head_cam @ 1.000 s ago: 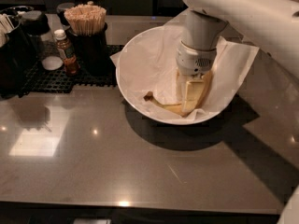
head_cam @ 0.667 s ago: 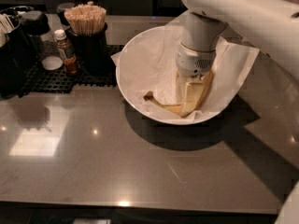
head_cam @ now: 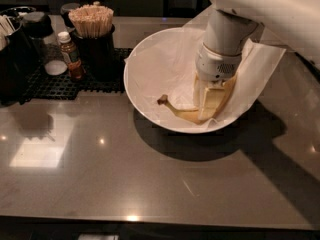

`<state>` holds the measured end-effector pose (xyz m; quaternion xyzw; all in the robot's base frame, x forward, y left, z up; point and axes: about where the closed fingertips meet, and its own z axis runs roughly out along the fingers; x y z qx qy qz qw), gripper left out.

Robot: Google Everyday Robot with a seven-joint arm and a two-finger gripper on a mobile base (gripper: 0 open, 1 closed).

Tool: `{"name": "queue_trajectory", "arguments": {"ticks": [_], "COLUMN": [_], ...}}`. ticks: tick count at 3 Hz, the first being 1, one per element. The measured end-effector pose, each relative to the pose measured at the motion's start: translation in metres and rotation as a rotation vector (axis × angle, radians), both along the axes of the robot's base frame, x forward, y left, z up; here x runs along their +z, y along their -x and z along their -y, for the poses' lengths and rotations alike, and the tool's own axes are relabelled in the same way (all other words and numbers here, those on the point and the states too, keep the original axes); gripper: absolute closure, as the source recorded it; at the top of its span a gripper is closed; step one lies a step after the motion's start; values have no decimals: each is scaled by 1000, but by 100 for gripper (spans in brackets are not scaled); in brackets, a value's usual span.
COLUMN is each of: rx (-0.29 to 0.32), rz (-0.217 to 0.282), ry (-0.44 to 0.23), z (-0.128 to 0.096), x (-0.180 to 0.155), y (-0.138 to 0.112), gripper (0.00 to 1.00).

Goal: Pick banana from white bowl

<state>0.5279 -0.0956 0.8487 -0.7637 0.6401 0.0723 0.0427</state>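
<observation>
The white bowl (head_cam: 145, 91), lined with crinkled white paper, sits at the centre-right of the dark counter. The banana (head_cam: 181, 113) lies along the bowl's near inner wall, its dark stem tip pointing left. My gripper (head_cam: 209, 113) reaches straight down into the bowl from the white arm at the upper right. Its pale yellow fingers (head_cam: 212, 96) stand close together, pressed against the banana's right half, which they largely hide. A bit of yellow-brown peel shows to the right of the fingers.
A black cup of wooden stir sticks (head_cam: 92, 24), a small brown sauce bottle (head_cam: 71, 56) and dark containers (head_cam: 17, 49) stand on a black mesh mat (head_cam: 55, 84) at the back left. The paper liner (head_cam: 270, 64) sticks out over the bowl's right rim.
</observation>
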Motion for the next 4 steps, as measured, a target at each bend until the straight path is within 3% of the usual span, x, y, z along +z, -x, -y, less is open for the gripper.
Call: {"name": "queue_trajectory", "arguments": {"ticks": [1, 2, 3, 4], "rx": [-67, -98, -82, -5], "rz": [121, 210, 284, 358], "ry": [-57, -107, -170, -242], "z": [13, 23, 24, 15], "x": [32, 59, 84, 111], "y": [19, 32, 40, 50], "gripper": [100, 100, 100, 100]}}
